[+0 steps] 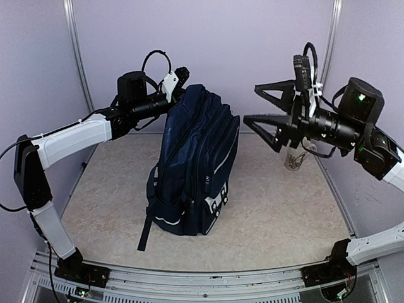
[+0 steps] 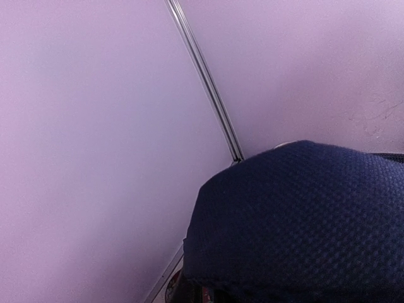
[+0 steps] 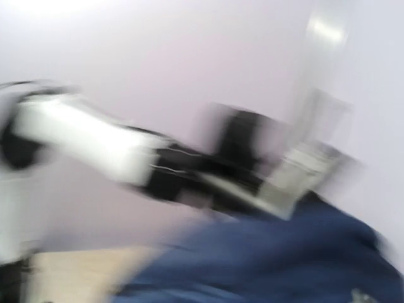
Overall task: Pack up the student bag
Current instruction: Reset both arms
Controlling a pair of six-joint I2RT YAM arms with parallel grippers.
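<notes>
The beige marbled table [image 1: 284, 214] fills the lower part of the overhead view, with pale lilac walls behind. The large navy blue fabric backpack [image 1: 196, 164], with thin white trim, stands upright at the centre of the frame, its zipped front panels facing lower right. It looks propped rather than free-standing.

The white-and-black left arm [image 1: 76, 139] reaches in from the left edge to the bag's top rear corner. The left gripper [image 1: 178, 79] sits there with its jaws together, apparently pinching the top fabric. Its wrist view is filled at lower right by navy weave [image 2: 303, 221] with no fingers showing, so the hold is judged rather than seen. Most likely it keeps the bag erect and steady so the top can be reached.

The right gripper [image 1: 251, 103], at upper right, has its black triangular fingers spread wide and empty. It is level with the bag's top but apart from it, and moving fast. Its wrist view is blurred but shows the left arm with its gripper at the top of the blue bag [image 3: 284, 259].

A small white patterned cup [image 1: 295, 159] stands on the table at right, under that arm.
</notes>
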